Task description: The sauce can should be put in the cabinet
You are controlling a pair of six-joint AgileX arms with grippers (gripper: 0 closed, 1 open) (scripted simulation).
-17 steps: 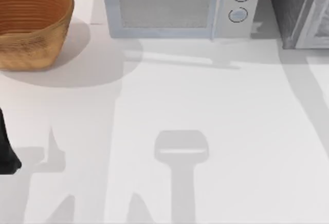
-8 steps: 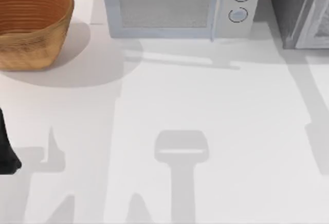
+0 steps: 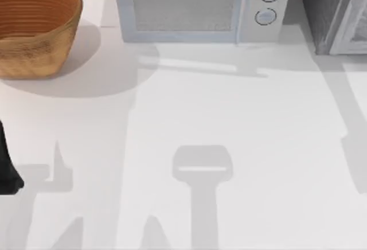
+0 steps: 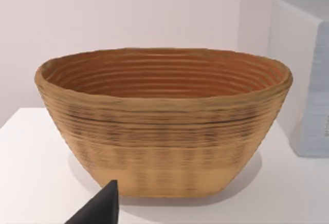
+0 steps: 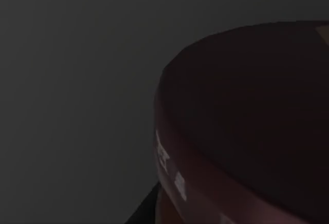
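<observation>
Top view: white table (image 3: 241, 124); cabinet (image 3: 332, 9) at far right corner, microwave (image 3: 198, 6) beside it, woven basket (image 3: 34, 26) far left. Left arm (image 3: 7, 170) parked at left edge. Right wrist view dark. Neither pincer's state can be told.

- It looks like a kitchen, though a rendered one: a plain white counter (image 3: 229, 118) with flat, clean surfaces.
- A white microwave (image 3: 198, 8) with two round knobs stands at the back of the counter.
- A woven basket (image 3: 35, 26) sits at the back left, just beside the microwave.
- A grey speckled cabinet (image 3: 335, 12) with a paler framed door stands at the back right.
- A bare pale wall (image 4: 128, 13) rises behind the basket.
</observation>
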